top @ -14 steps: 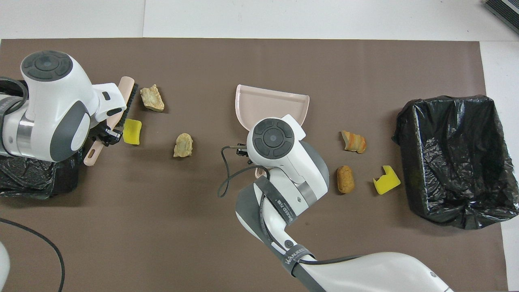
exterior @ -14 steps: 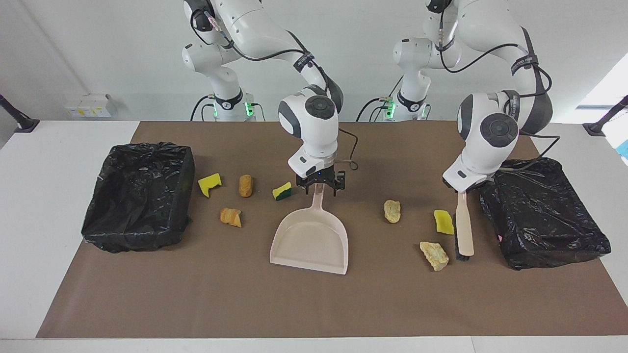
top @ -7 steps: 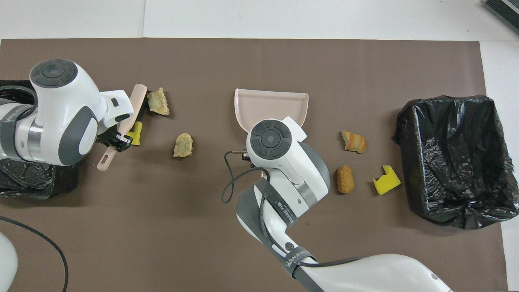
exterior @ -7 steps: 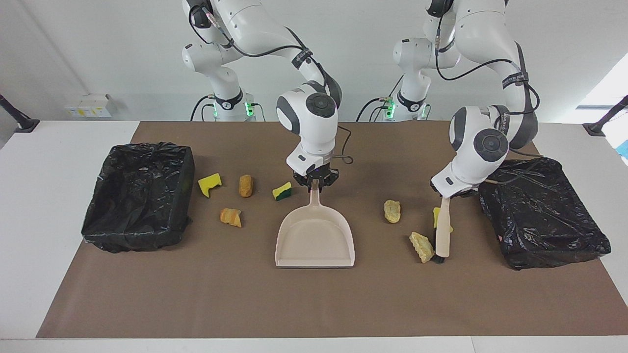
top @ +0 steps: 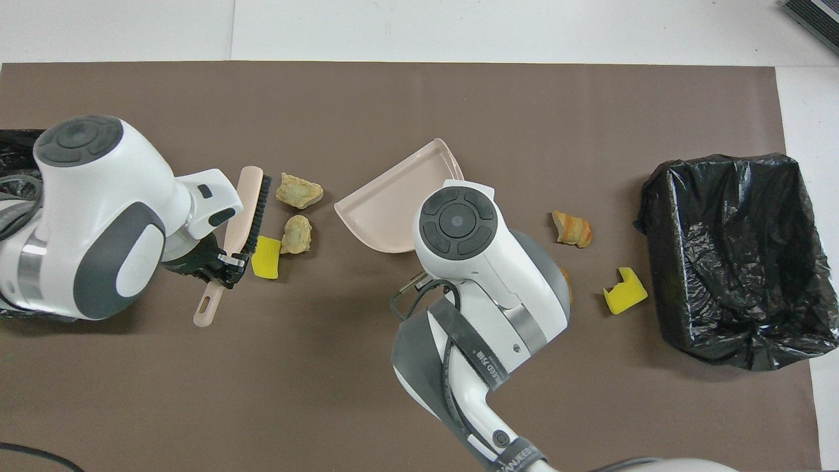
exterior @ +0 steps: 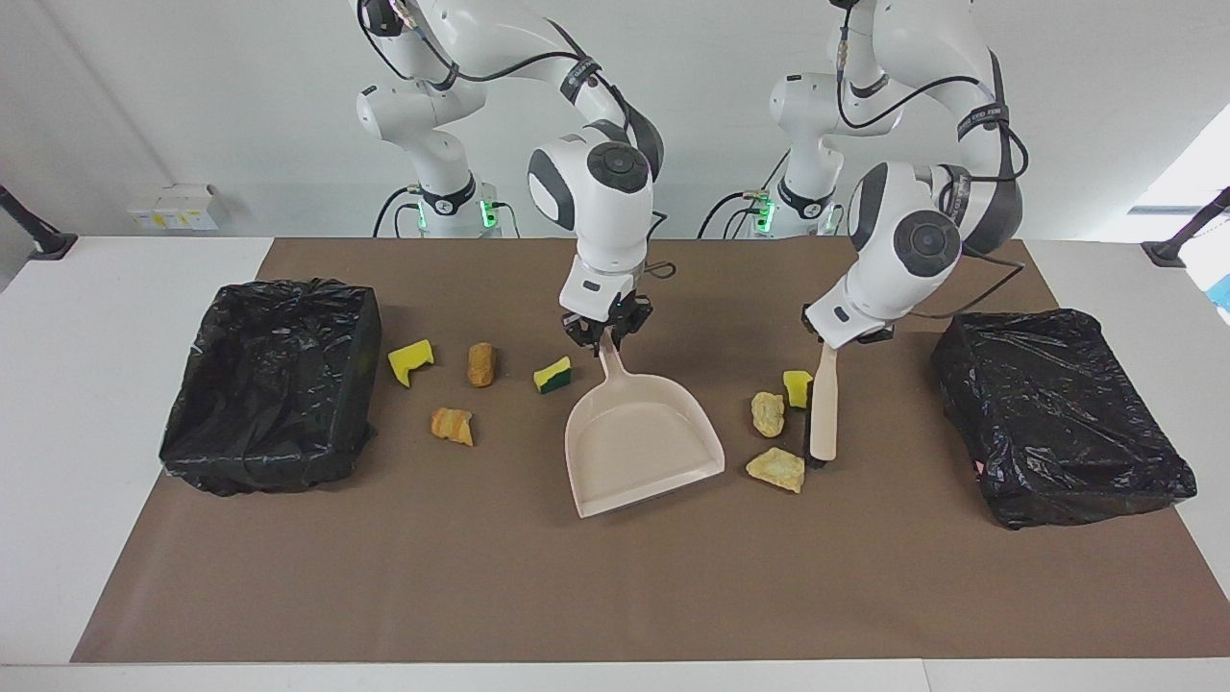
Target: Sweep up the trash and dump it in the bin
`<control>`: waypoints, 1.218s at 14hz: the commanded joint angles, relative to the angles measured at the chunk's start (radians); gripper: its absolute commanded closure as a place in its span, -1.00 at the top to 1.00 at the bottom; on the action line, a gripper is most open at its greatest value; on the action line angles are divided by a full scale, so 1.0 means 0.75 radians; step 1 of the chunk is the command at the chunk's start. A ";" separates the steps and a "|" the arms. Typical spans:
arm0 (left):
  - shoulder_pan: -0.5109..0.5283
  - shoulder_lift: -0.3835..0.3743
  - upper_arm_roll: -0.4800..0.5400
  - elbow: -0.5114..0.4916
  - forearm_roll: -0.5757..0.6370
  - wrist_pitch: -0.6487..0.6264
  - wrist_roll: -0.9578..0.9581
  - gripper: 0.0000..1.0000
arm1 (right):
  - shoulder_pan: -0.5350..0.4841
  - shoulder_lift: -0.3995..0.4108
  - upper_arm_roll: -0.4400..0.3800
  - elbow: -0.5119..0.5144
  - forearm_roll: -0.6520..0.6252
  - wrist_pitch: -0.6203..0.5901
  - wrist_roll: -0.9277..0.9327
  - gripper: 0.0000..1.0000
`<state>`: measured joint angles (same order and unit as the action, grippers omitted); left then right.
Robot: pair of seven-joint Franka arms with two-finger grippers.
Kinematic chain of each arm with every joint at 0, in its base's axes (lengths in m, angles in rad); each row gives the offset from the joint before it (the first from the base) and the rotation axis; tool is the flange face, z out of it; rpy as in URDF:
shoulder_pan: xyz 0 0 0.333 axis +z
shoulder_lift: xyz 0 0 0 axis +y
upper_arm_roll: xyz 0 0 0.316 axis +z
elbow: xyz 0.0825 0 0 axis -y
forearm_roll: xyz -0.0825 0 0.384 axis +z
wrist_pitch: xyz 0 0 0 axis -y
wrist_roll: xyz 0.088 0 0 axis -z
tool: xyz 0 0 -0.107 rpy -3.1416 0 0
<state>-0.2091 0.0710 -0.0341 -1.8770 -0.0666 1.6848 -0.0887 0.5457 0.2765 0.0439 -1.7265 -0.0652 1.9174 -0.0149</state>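
My right gripper (exterior: 605, 334) is shut on the handle of the beige dustpan (exterior: 639, 442), whose mouth is turned toward the left arm's end. My left gripper (exterior: 834, 344) is shut on the handle of the black-bristled brush (exterior: 824, 413), bristles down on the mat. Between brush and pan lie three pieces of trash: a yellow sponge bit (exterior: 797, 387) and two tan chunks (exterior: 767, 413) (exterior: 776, 468). Several more scraps lie toward the right arm's end, among them a yellow-and-green sponge (exterior: 553, 375) and an orange-brown chunk (top: 572, 229). In the overhead view the right wrist hides its fingers.
A black-lined bin (exterior: 274, 384) stands at the right arm's end of the brown mat, with a yellow sponge bit (exterior: 410, 359) close beside it. A second black-lined bin (exterior: 1062, 413) stands at the left arm's end.
The left gripper has swept the brush toward the dustpan, pushing the yellow sponge bit and a tan chunk along. The right gripper has closed on the dustpan handle and swung the pan's mouth toward them.
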 commanded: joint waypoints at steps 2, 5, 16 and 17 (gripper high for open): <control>0.150 -0.058 0.017 -0.048 -0.077 0.028 -0.260 -1.00 | -0.077 -0.017 0.009 -0.040 -0.001 0.020 -0.527 -1.00; 0.205 -0.137 0.017 -0.231 -0.124 0.093 -0.342 -1.00 | -0.136 0.016 0.009 -0.071 -0.028 0.147 -0.954 -1.00; -0.314 -0.175 0.007 -0.471 -0.195 0.324 -0.381 -1.00 | -0.110 0.091 0.011 -0.056 -0.163 0.223 -1.081 -1.00; -0.353 -0.170 0.005 -0.467 -0.214 0.353 -0.399 -1.00 | -0.108 0.098 0.013 -0.058 -0.163 0.237 -1.083 -1.00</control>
<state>-0.3953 -0.0350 -0.0443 -2.1945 -0.1954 1.8964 -0.3516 0.4672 0.3369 0.0466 -1.7669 -0.1731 2.0623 -0.7915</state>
